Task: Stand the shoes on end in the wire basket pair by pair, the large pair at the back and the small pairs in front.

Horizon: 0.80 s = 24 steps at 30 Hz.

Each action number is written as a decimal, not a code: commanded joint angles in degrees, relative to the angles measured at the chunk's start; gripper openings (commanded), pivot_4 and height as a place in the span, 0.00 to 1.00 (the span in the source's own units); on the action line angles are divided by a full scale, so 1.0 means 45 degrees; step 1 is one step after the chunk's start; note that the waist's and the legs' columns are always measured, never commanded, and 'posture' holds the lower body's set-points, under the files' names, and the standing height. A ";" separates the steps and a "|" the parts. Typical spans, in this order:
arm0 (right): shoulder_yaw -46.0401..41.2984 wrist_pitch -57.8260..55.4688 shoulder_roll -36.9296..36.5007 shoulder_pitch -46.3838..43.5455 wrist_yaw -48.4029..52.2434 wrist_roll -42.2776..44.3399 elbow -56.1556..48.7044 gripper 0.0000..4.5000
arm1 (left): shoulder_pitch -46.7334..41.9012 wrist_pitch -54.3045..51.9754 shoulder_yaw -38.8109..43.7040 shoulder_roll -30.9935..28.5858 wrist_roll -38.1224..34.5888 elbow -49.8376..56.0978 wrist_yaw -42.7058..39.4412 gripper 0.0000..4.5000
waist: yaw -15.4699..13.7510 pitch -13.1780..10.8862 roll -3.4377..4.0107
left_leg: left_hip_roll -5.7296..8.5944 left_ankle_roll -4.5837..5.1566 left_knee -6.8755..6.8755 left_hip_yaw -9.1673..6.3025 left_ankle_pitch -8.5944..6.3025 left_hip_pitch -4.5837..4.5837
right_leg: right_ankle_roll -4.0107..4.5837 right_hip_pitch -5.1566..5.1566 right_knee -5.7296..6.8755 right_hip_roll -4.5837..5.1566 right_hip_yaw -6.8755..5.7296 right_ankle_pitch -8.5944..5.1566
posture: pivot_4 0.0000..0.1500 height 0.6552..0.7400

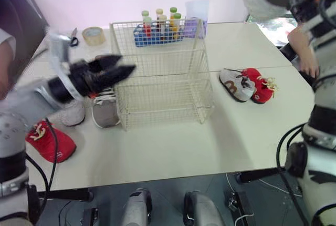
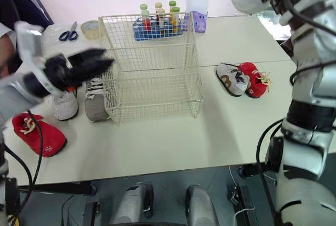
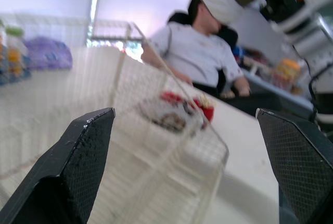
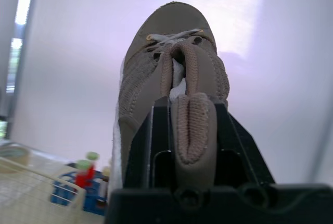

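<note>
Altogether six shoes: a white shoe (image 1: pixel 71 113), a grey shoe (image 1: pixel 105 113) and a red shoe (image 1: pixel 50 142) lie left of the boxy wire basket (image 1: pixel 163 73), and a small grey shoe (image 1: pixel 235 85) and small red shoe (image 1: pixel 261 85) lie right of it. The raised right claw (image 4: pixel 190 125) pinches a knit brown shoe (image 4: pixel 151 62) by its padded collar. The left claw (image 1: pixel 126 63) hovers spread beside the basket's left wall.

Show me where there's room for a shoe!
Biggest bare patch: the front strip of the table, between the wire basket and the near edge. Another: the far right corner, behind the grey-and-brown shoe and red shoe. Crowded: left of the basket, with the white sneaker, grey sneaker and left gripper; behind it, the bottle rack and tape roll.
</note>
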<state>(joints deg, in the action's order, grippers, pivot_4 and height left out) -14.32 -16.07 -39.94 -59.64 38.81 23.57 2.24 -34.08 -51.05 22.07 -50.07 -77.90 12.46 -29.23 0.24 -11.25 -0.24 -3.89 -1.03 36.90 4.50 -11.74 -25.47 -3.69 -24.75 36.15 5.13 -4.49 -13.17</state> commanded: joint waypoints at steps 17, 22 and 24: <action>0.2279 0.0456 0.0526 -0.1316 0.5715 0.1809 -0.1267 0.05 | -0.1906 -0.0848 0.1535 -0.0664 -0.2175 -0.1666 0.1338 1.00 | 0.0100 -0.0018 -0.0040 | 0.0003 -0.0011 0.0026 0.0004 0.0004 0.0001 | -0.0031 0.0016 0.0015 0.0010 -0.0001 0.0009 | 1.00 1.00; 0.2372 0.0209 0.0618 -0.1206 0.5865 0.1938 -0.1704 0.05 | -0.1985 -0.0976 0.1275 -0.0482 -0.2074 -0.1896 0.0638 0.88 | 0.0092 -0.0018 -0.0040 | 0.0002 -0.0014 0.0025 0.0005 0.0006 0.0002 | -0.0033 0.0016 0.0019 0.0007 -0.0002 0.0010 | 1.00 1.00; 0.2344 0.0110 0.0641 -0.1090 0.5782 0.1926 -0.1789 0.05 | -0.1644 -0.1125 0.1449 -0.0325 -0.2441 -0.1651 0.0517 0.71 | 0.0095 -0.0018 -0.0040 | 0.0003 -0.0014 0.0026 0.0007 0.0006 0.0001 | -0.0034 0.0016 0.0018 0.0008 -0.0001 0.0010 | 1.00 1.00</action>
<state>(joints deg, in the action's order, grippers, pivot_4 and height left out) -1.35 -16.01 -37.19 -63.48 65.62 30.42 -3.20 -42.04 -55.63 27.47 -51.68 -87.08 3.38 -25.81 0.67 -11.33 -0.42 -3.88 -1.09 37.01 4.53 -11.71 -25.46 -3.84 -24.68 36.22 5.17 -4.49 -13.13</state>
